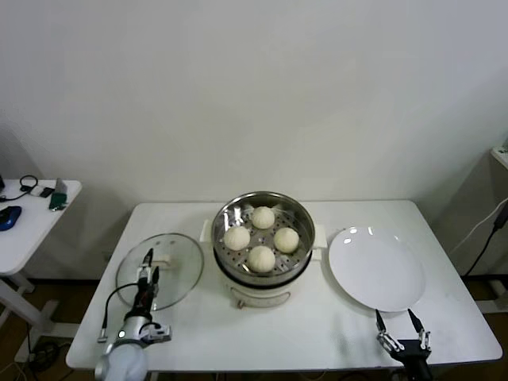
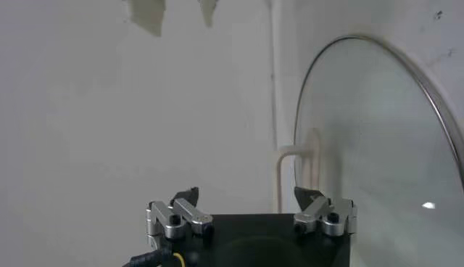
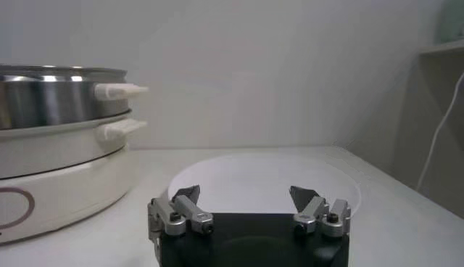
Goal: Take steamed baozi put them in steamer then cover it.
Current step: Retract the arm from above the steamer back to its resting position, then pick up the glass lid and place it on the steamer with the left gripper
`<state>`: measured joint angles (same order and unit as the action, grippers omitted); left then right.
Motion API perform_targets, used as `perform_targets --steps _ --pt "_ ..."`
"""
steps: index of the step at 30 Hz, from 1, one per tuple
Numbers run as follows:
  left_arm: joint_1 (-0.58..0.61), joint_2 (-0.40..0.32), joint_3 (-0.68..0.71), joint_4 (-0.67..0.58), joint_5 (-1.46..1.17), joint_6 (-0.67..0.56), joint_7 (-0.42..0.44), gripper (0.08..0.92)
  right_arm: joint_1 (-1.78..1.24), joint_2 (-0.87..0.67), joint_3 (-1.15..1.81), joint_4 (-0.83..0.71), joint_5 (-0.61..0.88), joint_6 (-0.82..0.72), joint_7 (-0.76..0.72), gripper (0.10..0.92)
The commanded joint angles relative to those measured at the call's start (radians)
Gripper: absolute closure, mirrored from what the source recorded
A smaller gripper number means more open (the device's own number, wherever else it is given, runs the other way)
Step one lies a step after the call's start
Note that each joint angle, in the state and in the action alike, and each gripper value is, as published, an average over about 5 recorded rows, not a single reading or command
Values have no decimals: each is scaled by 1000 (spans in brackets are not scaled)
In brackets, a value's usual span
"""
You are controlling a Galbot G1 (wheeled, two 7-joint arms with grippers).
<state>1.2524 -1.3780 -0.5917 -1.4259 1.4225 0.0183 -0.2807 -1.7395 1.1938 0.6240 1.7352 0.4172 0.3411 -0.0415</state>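
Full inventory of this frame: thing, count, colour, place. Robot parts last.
steamed baozi: four, creamy white, inside the steamer on its perforated tray
steamer: one, shiny steel on a cream base, table centre
cover: one, clear glass with metal rim and cream handle, flat on the table left of the steamer
plate: one, white, bare, right of the steamer
table: one, white
side table: one, white, far left, holding small dark items
left gripper: over the cover, fingers open
right gripper: at the plate's near edge, fingers open
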Motion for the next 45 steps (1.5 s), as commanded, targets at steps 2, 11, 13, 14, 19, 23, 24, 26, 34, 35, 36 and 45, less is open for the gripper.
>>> perform_targets --steps 2,11,13,14,19,23,24,26,34,35,36,45 --pt "-110 -9 7 111 31 28 -1 177 -16 13 3 4 -7 9 2 203" --pt "-133 -3 5 141 46 36 0 177 -19 21 11 3 -11 12 0 203" --pt "-133 -2 4 145 47 36 0 177 -19 23 11 2 -12 12 0 203" --pt "-133 -2 4 146 47 36 0 177 -18 25 11 2 -13 13 0 203" --pt "-132 -4 3 145 42 36 0 236 -16 31 8 0 -16 16 -3 203" --pt "-124 -4 5 136 41 36 -1 355 -15 35 6 -2 -25 18 -3 203" --pt "-121 -4 5 133 40 36 -1 381 -15 35 5 -2 -27 18 -3 203" --pt "-116 -4 6 128 34 37 -2 442 -15 36 4 -2 -30 19 -4 203" --pt "-105 -11 10 119 6 42 -7 667 -16 38 3 -1 -41 23 -6 203" --pt "-104 -10 10 115 1 43 -7 701 -16 38 3 0 -42 24 -6 203" --pt "-103 -9 11 109 -5 44 -7 727 -16 38 4 1 -43 24 -6 203" --pt "-51 98 48 -121 -213 135 92 862 -18 41 8 7 -70 27 -7 203"
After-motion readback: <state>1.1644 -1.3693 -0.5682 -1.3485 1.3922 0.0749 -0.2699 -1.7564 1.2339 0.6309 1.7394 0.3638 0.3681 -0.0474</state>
